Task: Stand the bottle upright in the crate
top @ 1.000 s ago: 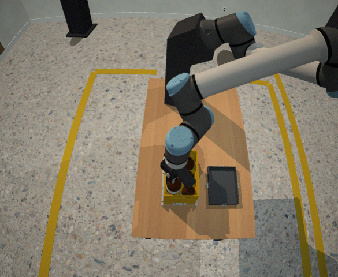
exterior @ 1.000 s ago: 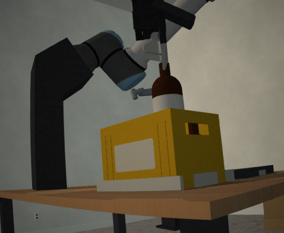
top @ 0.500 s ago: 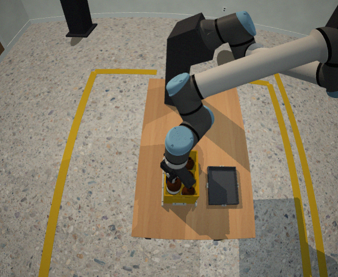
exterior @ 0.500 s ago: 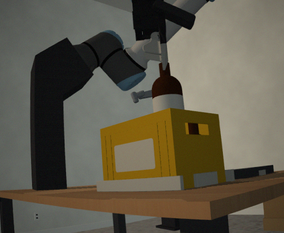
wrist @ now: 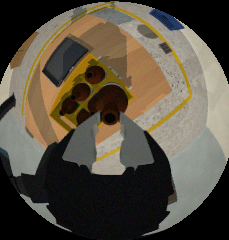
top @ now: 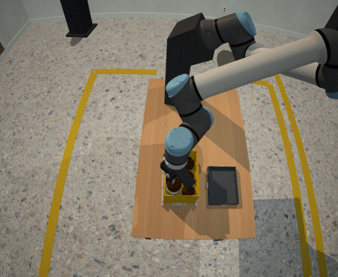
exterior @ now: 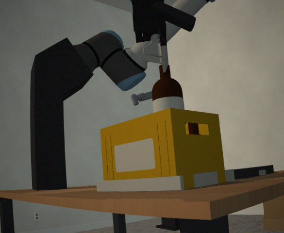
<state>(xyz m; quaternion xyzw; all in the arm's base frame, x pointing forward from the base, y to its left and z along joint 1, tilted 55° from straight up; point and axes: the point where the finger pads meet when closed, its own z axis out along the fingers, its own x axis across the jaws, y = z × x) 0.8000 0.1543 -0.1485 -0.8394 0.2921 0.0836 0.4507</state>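
Observation:
The bottle (top: 173, 186) (exterior: 167, 90) (wrist: 110, 96), brown with a white band, is upright over the front left corner of the yellow crate (top: 181, 199) (exterior: 197, 153) (wrist: 92, 60). Its shoulder and part of the white band show above the crate's rim. Its lower part is inside, hidden by the wall, so whether it touches the crate floor cannot be seen. My gripper (exterior: 165, 69) (wrist: 110, 112) is shut on the bottle's neck from above. The dark tray (top: 222, 179) (exterior: 247, 173) (wrist: 66, 60) lies right of the crate and holds nothing.
Several other brown bottles stand in the crate, among them one at the front right (top: 188, 190) (wrist: 95, 74) beside the held bottle and one farther back (top: 189, 163). They sit lower than the held one. A narrow gap separates crate and tray. The arm's black pedestal (exterior: 49, 120) stands behind.

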